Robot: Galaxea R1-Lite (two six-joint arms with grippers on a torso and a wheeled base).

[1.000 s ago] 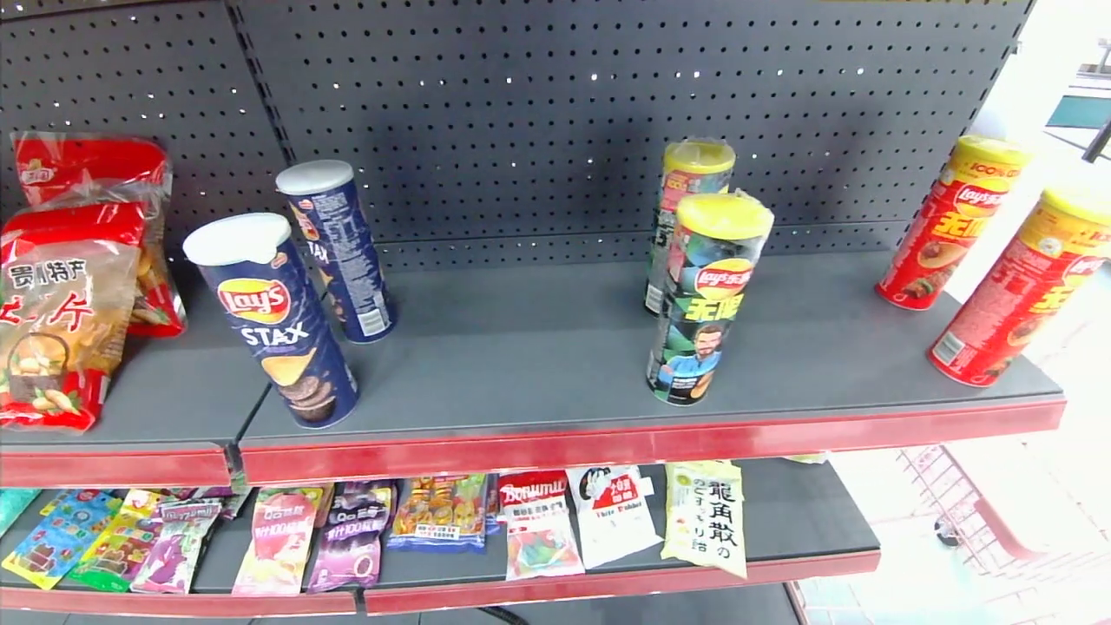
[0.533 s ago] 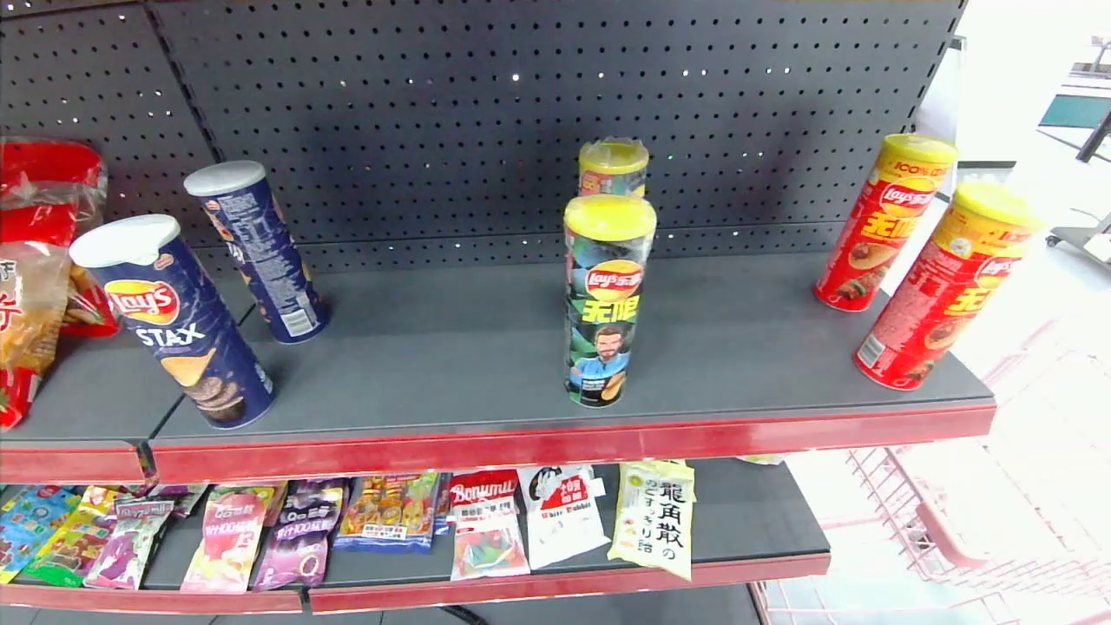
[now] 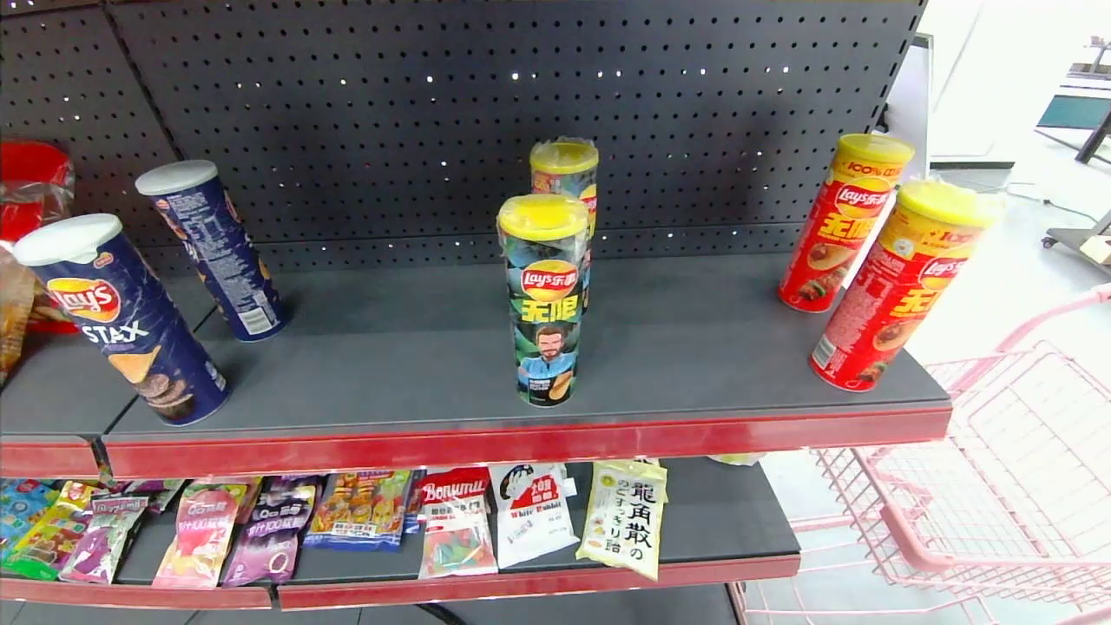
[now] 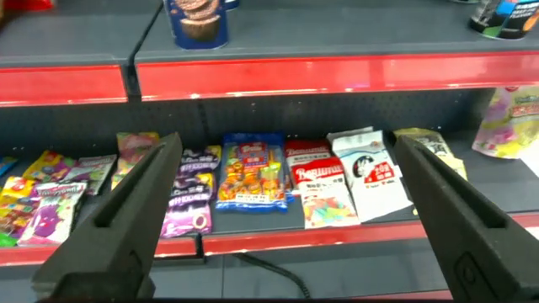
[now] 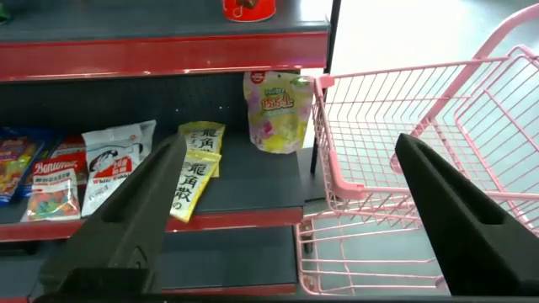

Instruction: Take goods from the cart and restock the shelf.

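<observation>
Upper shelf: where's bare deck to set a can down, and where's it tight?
Two wide bare patches on the grey upper shelf: between the dark blue chip cans and the green-black yellow-lidded cans, and between those and the red yellow-lidded cans. Crowded: the row of snack sachets along the lower shelf.

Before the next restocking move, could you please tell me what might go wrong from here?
The front red cylindrical chip can with a yellow lid stands near the grey shelf's red front lip; a nudge might topple it off. The pink wire cart sits close beside that shelf; the open right gripper might snag its mesh.
</observation>
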